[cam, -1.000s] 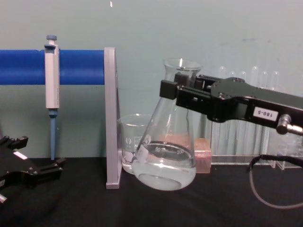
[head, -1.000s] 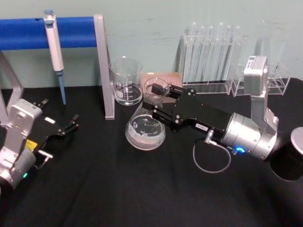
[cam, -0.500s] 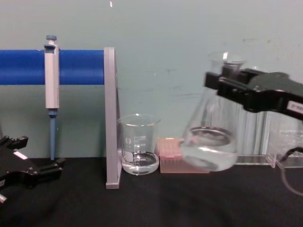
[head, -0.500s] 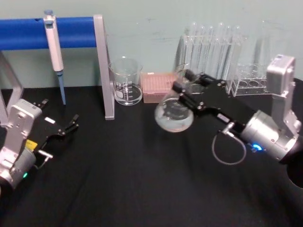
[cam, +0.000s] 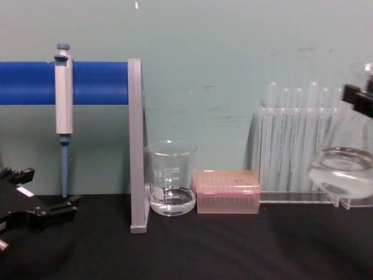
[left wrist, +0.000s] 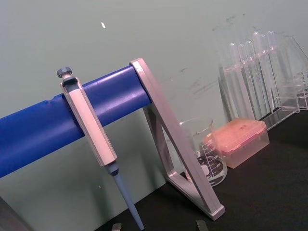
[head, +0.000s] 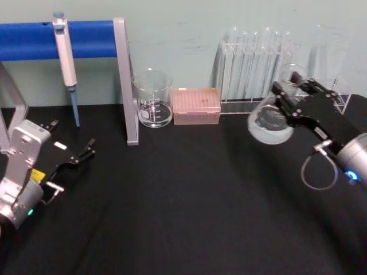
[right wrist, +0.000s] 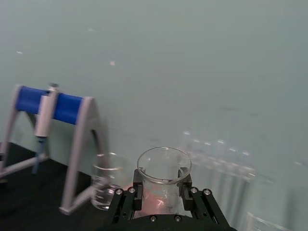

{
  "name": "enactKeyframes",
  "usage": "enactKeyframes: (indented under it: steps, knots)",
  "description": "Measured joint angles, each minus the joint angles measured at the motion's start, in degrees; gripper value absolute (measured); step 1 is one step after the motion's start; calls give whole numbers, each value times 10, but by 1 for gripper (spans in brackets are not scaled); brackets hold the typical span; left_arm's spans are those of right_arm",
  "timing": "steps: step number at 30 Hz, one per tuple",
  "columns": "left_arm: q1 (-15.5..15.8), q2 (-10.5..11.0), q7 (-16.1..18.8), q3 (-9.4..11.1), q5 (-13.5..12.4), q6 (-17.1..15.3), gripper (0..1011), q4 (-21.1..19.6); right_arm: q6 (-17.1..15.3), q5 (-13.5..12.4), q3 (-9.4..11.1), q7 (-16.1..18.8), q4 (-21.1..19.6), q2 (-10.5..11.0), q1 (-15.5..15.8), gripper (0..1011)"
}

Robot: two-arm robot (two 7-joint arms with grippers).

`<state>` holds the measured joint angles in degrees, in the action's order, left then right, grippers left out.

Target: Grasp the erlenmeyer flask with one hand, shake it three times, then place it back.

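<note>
Ideally, the right end effector [head: 289, 90], pinching the erlenmeyer flask [head: 267, 124] by its neck near the counter's [head: 172, 206] right edge, swings gently without spilling. The left end effector [head: 71, 140] idles, spread, at the left edge.

A stand with a blue horizontal bar [cam: 99, 83] and a grey metal upright [cam: 135, 146] is standing at the back of the black worktop [head: 172, 206]. A white pipette with a blue tip [cam: 63, 93] is hanging from the bar, near the upright. On the upright's other side, a clear cylindrical glass beaker [cam: 171, 178] holding a little clear liquid is sitting just beside its foot. A translucent pink lidded box [cam: 227, 191] is lying just beyond the beaker, and a clear rack of thin test tubes [cam: 291, 140] is standing farther along.
</note>
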<state>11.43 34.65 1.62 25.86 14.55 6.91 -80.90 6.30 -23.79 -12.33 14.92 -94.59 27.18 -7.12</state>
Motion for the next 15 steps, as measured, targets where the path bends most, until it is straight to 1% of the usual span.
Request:
enactKeyframes:
  steps: [1,5,7,10,15]
  knots:
    - [0,0,0,0,0,0,1001,0,-2,3,9,-8,-2,0,6,456]
    - [0,0,0,0,0,0,1001,0,-5,8,22,-17,-5,-3,15,456]
    - [0,0,0,0,0,0,1001,0,-6,9,26,-18,-5,-4,17,457]
    - [0,0,0,0,0,0,1001,0,-8,11,28,-14,-5,-8,17,456]
    - [0,0,0,0,0,0,1001,0,-8,11,22,12,2,-15,7,456]
